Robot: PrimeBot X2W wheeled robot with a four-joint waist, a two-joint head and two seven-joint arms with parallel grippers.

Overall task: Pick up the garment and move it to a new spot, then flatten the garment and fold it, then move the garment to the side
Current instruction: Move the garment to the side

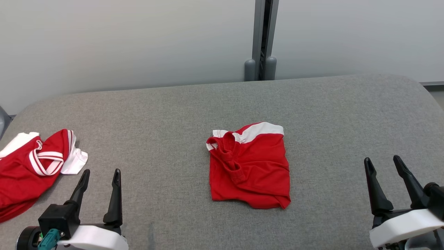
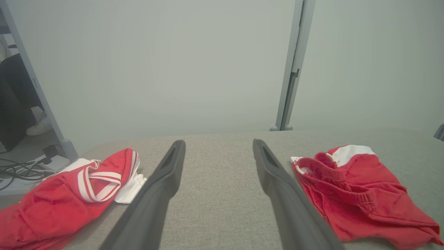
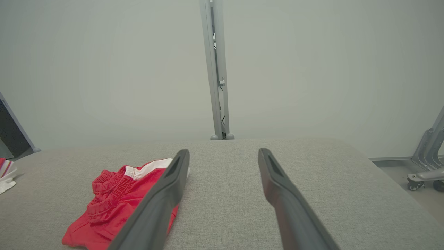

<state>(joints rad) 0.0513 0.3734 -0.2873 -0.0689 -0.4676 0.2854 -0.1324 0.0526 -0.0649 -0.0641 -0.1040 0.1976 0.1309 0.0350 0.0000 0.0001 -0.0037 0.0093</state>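
Head view
Garment [image 1: 249, 166]: red with a white band along its far edge, folded into a rough square. It lies flat near the middle of the grey worktop [image 1: 173, 114], its elastic waistband bunched on the left side.
Second garment [image 1: 31, 166]: red with white stripes and a white patch, crumpled at the worktop's left edge, well apart from the folded one.
Left gripper [image 1: 101, 172]: at the lower left, fingers spread and holding nothing, just beside the second garment and clear of it.
Right gripper [image 1: 382, 159]: at the lower right, fingers spread and empty, well apart from the garment.
Post [image 1: 262, 38]: grey, upright between two pale wall panels behind the worktop.

Left wrist view
Left gripper [image 2: 218, 143]: the two dark fingers stand apart over bare grey fabric.
Garment [image 2: 360, 194]: to the right of the fingers, resting on the worktop, near the right finger.
Second garment [image 2: 62, 194]: to the left of the fingers, its white part near the left finger.
Cables [image 2: 20, 170]: dark, lying on the floor past the worktop's left end.

Right wrist view
Right gripper [image 3: 223, 151]: fingers parted, nothing between them.
Garment [image 3: 111, 201]: at the lower left, partly behind the left finger.
Second garment [image 3: 6, 170]: a small striped piece at the left edge.
Wheeled frame [image 3: 425, 166]: grey, on the floor at the far right.
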